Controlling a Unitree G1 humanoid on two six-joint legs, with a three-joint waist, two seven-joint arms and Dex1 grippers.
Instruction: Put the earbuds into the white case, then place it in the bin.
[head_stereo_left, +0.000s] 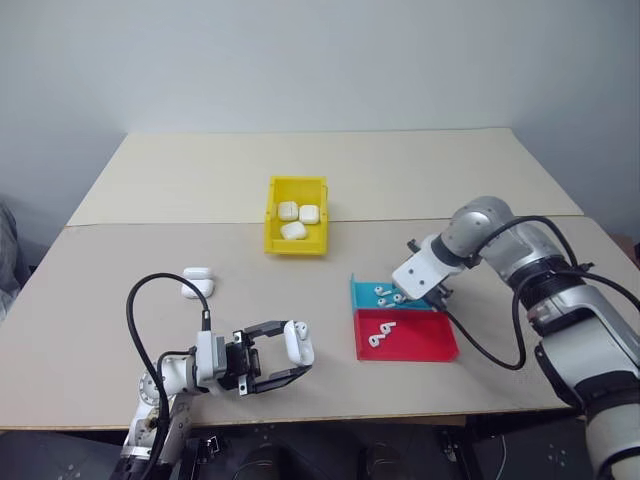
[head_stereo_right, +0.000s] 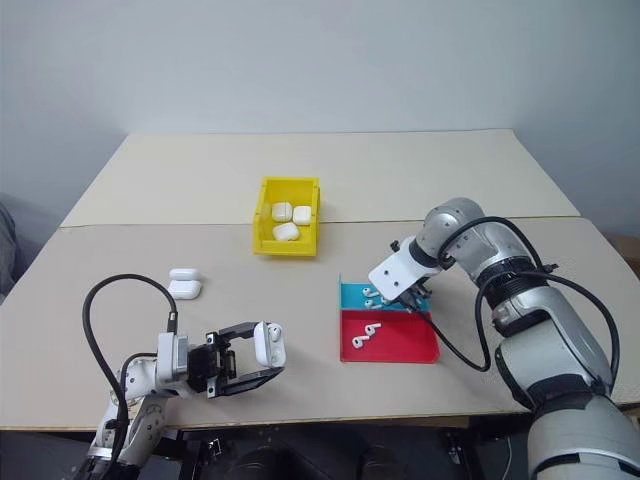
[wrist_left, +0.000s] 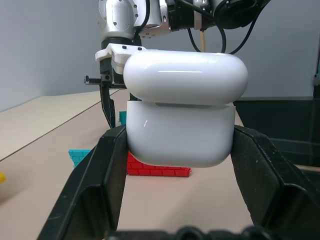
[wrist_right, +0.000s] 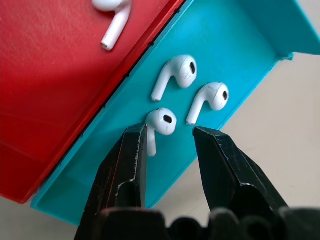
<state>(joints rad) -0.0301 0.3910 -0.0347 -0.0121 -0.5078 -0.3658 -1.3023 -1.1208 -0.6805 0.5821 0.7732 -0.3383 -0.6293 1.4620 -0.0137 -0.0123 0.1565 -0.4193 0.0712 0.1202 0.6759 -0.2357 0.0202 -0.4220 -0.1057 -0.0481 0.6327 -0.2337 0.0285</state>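
At lower left, the left hand (head_stereo_left: 285, 357) grips a case (head_stereo_left: 297, 341) with its lid ajar, ready for loading. Right of centre, the right hand (wrist_right: 169, 142) hangs unclenched over the blue tray (wrist_right: 240, 40), fingers straddling an earbud (wrist_right: 161, 122) to pick it.

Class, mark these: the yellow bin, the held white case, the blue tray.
yellow bin (head_stereo_left: 270, 215), left eye view, left wall.
white case (wrist_left: 180, 137), left wrist view, front of its body.
blue tray (wrist_right: 235, 45), right wrist view, bare floor.

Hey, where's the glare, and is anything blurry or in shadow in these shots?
Left wrist view: ceiling light streaks across the lid of the white case; the black fingers in front are soft. Right wrist view: the red tray has a bright patch and a darker lower corner; the earbuds in the blue tray are sharp. Left eye view: soft, even light, faint shadows on the table.
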